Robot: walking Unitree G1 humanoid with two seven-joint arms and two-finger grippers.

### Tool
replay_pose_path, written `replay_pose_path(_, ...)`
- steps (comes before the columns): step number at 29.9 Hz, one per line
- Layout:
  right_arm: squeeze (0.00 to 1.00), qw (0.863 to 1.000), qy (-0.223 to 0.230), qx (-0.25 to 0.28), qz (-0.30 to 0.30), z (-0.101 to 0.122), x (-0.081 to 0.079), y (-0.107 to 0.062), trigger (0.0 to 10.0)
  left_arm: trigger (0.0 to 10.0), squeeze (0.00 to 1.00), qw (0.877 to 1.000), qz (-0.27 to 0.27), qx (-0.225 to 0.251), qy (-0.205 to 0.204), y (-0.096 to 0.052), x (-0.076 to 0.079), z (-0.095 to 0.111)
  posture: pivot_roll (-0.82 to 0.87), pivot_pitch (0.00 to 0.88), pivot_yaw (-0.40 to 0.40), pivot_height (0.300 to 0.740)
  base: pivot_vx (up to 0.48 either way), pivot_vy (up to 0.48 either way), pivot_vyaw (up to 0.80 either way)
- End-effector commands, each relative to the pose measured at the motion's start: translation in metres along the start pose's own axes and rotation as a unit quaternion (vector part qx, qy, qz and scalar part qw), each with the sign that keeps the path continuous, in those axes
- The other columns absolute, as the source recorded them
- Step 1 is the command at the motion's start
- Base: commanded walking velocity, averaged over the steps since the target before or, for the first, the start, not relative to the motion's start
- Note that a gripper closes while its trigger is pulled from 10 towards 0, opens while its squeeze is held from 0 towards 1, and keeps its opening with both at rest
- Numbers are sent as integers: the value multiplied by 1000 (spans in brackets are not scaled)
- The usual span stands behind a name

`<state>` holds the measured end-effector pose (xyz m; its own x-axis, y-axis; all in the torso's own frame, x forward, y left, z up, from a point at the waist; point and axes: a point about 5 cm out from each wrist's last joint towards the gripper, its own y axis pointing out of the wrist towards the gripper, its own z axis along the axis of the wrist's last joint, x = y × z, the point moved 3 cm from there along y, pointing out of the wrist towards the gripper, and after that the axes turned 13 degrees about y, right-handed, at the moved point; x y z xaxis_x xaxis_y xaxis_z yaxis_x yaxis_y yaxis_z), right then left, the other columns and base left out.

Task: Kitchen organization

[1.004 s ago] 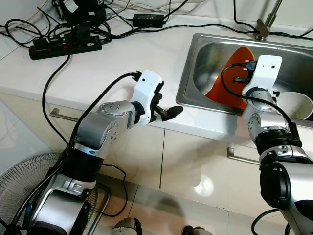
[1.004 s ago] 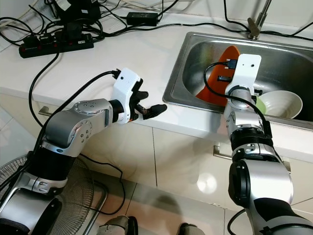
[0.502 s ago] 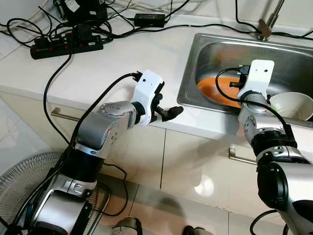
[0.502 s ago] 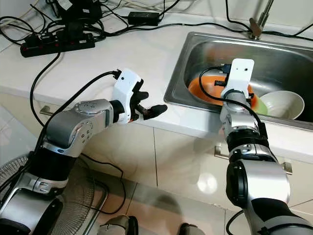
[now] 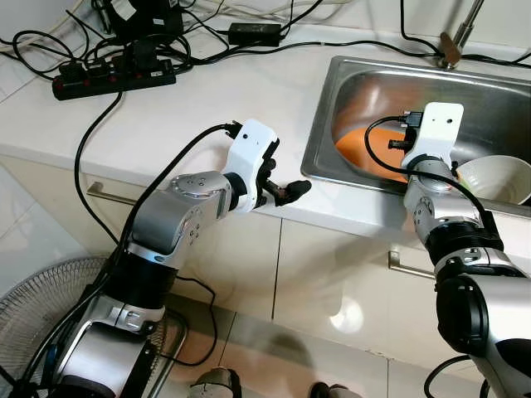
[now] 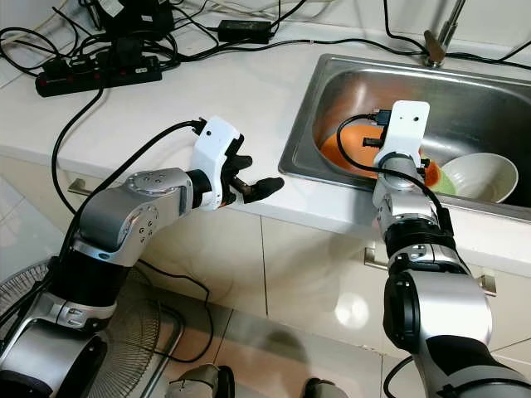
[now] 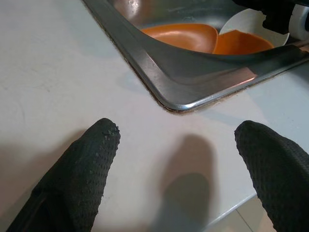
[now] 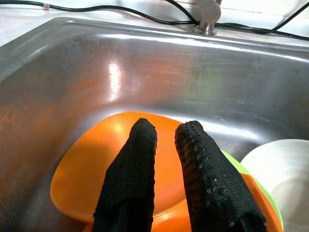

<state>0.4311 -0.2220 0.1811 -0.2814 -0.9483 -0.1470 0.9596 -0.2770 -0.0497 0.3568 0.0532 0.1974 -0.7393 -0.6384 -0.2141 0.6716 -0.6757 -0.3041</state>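
Over the sink (image 5: 332, 116), right gripper (image 8: 166, 145) is hovering above the orange plate (image 8: 91, 169) on the basin floor beside a white bowl (image 5: 498, 178), fingers slightly parted, holding nothing. Left gripper (image 7: 178, 159) is waiting wide open over the counter (image 5: 207, 99). Likely next: lifting away from the plate.

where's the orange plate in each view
Left eye: orange plate in the sink, beside the right end effector's arm.
Right eye: same plate, sink's front left.
Left wrist: plate beyond the sink rim.
Right wrist: plate under the right end effector.
Shared landmark: white bowl beside it.
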Motion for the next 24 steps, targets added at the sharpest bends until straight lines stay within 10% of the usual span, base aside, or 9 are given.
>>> replay_pose_path(1,314,1000,-3,-1,4,0,-2,0,10000,10000,0,1000,-3,0,0,-2,1,0,153,94,31,740,0,0,0)
replay_pose_path(14,314,1000,-3,-1,4,0,-2,0,10000,10000,0,1000,-3,0,0,-2,1,0,153,94,31,740,0,0,0)
replay_pose_path(15,1000,1000,-2,-1,5,0,-3,0,10000,10000,0,1000,-3,0,0,-2,1,0,154,95,31,740,0,0,0)
replay_pose_path(16,0,994,13,84,67,24,-26,-7,10000,10000,0,988,138,63,15,-5,-33,14,111,104,44,740,0,0,0)
replay_pose_path(20,0,965,38,207,157,58,-57,-32,10000,10000,0,929,336,155,25,-26,-75,33,113,105,43,740,0,0,0)
replay_pose_path(24,0,966,36,203,157,57,-57,-30,10000,10000,0,924,347,159,26,-30,-77,35,118,105,41,740,0,0,0)
